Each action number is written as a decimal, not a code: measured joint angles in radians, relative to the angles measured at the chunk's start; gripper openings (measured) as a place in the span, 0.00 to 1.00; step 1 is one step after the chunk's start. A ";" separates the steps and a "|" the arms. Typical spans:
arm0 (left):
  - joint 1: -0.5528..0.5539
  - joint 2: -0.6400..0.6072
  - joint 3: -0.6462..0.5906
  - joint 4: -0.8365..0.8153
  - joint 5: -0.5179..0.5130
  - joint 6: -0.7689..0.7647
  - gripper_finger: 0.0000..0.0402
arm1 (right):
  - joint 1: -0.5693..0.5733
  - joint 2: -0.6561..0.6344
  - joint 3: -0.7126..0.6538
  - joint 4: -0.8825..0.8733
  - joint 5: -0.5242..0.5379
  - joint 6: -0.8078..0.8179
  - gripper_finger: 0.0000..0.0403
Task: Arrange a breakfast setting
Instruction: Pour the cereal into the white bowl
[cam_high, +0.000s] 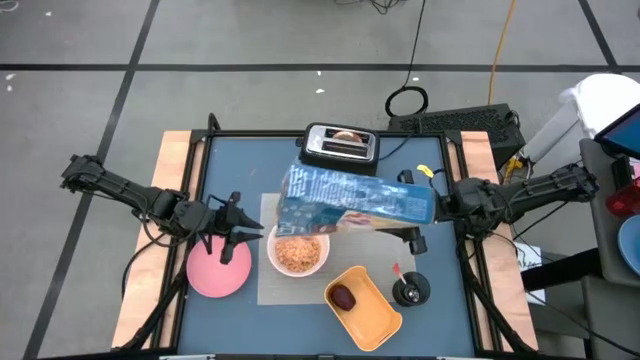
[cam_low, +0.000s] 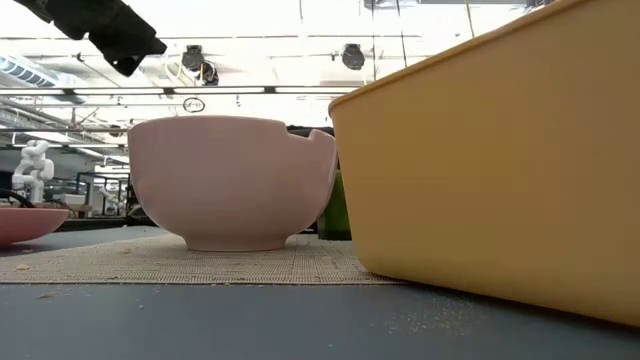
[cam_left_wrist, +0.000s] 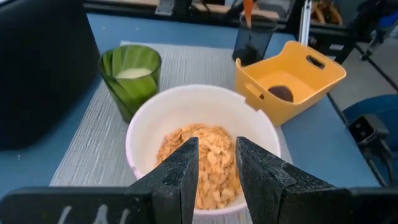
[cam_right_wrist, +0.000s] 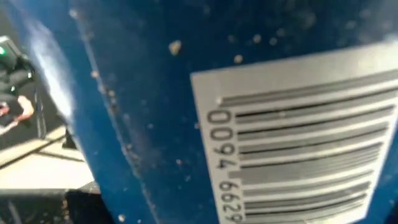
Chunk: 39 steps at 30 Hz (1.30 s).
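A blue cereal box (cam_high: 350, 200) hangs lying on its side over the table's middle. My right gripper (cam_high: 438, 206) is shut on its right end, and its left end is above the white bowl (cam_high: 298, 252) of flakes. The bowl stands on the grey placemat (cam_high: 290, 292). The pale-green cup (cam_left_wrist: 129, 71), with white liquid in it, stands on the mat beyond the bowl. The pink plate (cam_high: 218, 270) lies left of the mat. My left gripper (cam_left_wrist: 217, 152) hovers above the plate's far edge, open by a narrow gap, holding nothing. Bread (cam_high: 347, 136) sticks out of the toaster (cam_high: 340, 146). My right gripper holds the cereal box by its end toward the table's right (cam_high: 425, 205), coming at it about level from the right. The box fills the right wrist view and hides the fingers. The box is lifted clear and lies roughly level, its long side across the table.
An orange tray (cam_high: 362, 305) with a dark piece in it sits near the front edge, right of the bowl. A black container (cam_high: 410, 290) stands beside it. The toaster is at the far edge. Crumbs lie on the table in front of the mat.
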 joint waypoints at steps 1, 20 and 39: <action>0.000 0.000 0.000 0.015 0.000 0.009 0.28 | 0.000 0.002 0.000 0.025 0.000 -0.013 0.65; 0.007 0.080 0.000 0.363 -0.011 0.289 0.28 | 0.000 0.195 0.000 0.573 -0.004 -0.204 0.65; 0.072 0.371 0.000 0.826 -0.013 0.384 0.28 | 0.006 0.532 0.001 1.292 -0.083 -0.220 0.65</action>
